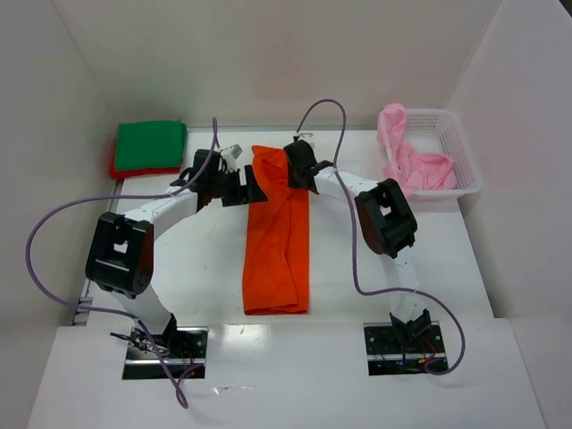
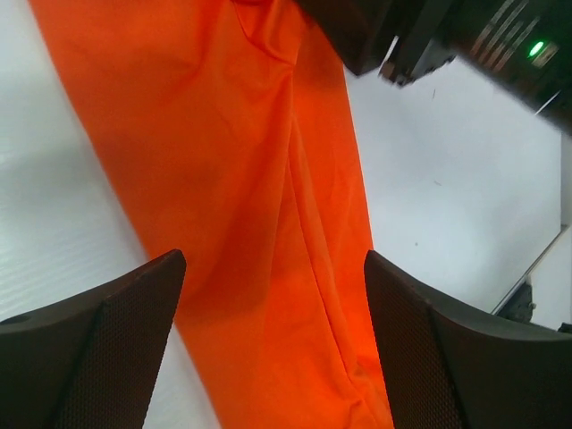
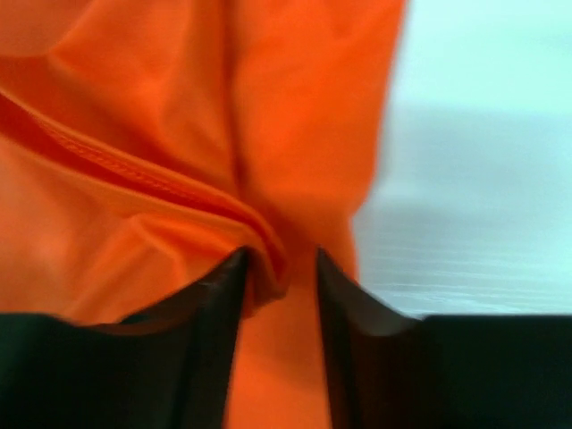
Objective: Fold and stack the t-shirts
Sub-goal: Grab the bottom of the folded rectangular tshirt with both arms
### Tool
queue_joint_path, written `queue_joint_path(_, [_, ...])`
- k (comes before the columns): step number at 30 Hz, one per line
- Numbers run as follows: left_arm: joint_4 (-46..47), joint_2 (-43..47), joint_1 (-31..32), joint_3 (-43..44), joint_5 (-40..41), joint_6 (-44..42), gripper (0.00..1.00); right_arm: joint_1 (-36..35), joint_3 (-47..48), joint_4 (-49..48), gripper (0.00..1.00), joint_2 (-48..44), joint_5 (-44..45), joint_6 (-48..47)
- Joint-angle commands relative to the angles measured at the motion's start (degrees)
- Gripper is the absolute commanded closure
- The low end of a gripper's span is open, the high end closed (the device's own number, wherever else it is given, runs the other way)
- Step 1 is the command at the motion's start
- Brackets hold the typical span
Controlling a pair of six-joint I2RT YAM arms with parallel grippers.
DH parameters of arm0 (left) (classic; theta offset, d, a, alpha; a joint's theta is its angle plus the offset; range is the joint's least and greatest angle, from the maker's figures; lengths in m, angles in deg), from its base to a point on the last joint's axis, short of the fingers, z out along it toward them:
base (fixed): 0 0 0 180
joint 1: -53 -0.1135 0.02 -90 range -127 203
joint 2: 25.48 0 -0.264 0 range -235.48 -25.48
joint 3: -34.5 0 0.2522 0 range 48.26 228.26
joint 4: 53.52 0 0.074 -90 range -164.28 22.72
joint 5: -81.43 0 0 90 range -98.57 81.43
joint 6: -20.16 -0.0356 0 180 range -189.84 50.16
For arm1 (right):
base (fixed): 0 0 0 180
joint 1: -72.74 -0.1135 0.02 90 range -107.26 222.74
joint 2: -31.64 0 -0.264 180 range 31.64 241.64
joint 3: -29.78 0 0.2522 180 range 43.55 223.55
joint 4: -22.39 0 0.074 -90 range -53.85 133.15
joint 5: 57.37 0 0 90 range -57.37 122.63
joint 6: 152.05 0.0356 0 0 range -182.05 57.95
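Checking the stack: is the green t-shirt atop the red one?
Yes; the green t-shirt covers the red t-shirt, only its edge showing.

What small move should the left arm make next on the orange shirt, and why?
Probably lower the left gripper and close it on the far end of the orange t-shirt. The shirt lies as a long strip, not yet folded crosswise. The left jaws stand open above the cloth, while a cloth ridge sits between the fingers of the right gripper.

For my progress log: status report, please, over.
Left gripper open over orange shirt. Right gripper narrow around its fold, grip unclear. Shirt folded to a long strip. No obstacle seen.
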Motion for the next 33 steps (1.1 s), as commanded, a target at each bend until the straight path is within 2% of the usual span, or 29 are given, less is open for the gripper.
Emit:
queue_joint_path(1, [2.2, -1.8, 1.9, 2.3, -1.9, -2.9, 0.12, 1.2, -0.5, 1.1, 0.54, -4.3, 3.6, 1.7])
queue_joint_path(3, [2.1, -2.3, 2.4, 2.3, -1.9, -2.9, 0.12, 1.2, -0.5, 1.6, 0.47, -5.5, 3.6, 1.7])
queue_joint_path(5, [2.1, -2.3, 2.4, 2.3, -1.3, -3.4, 0.1, 1.2, -0.5, 1.0, 0.43, -7.7, 3.6, 1.7])
queue_joint_path(6, [2.1, -2.3, 3.0, 2.3, -1.3, -3.4, 0.1, 1.2, -1.1, 0.1, 0.43, -8.7, 2.0, 0.9])
queue_joint_path(9, [2.1, -3.4, 3.0, 2.3, -1.3, -3.4, 0.09, 1.2, -2.4, -6.5, 0.34, -12.0, -3.2, -2.7])
queue_joint_path(14, [2.1, -3.9, 3.0, 1.1, -0.7, -2.2, 0.09, 1.2, 4.1, -7.4, 0.18, -6.4, -15.4, -11.1])
queue_joint_path(19, [1.1, -3.9, 3.0, 0.6, 1.1, -1.7, 0.09, 1.2, 11.7, -6.0, 0.17, 0.4, -21.8, -13.8])
queue_joint_path(24, [0.6, -4.6, 3.0, 0.1, 1.7, -1.0, 0.09, 1.2, 16.7, -4.8, 0.17, 5.6, -21.8, -15.1])
queue_joint_path(30, [-0.6, -6.4, 3.5, 0.1, 1.1, -1.0, 0.19, 1.2, 22.6, -1.7, 0.23, 10.4, -20.2, -17.0])
queue_joint_path(33, [-1.1, -6.4, 4.0, 0.1, 0.5, -1.0, 0.25, 1.2, 23.3, -1.7, 0.3, 11.5, -19.7, -17.5])
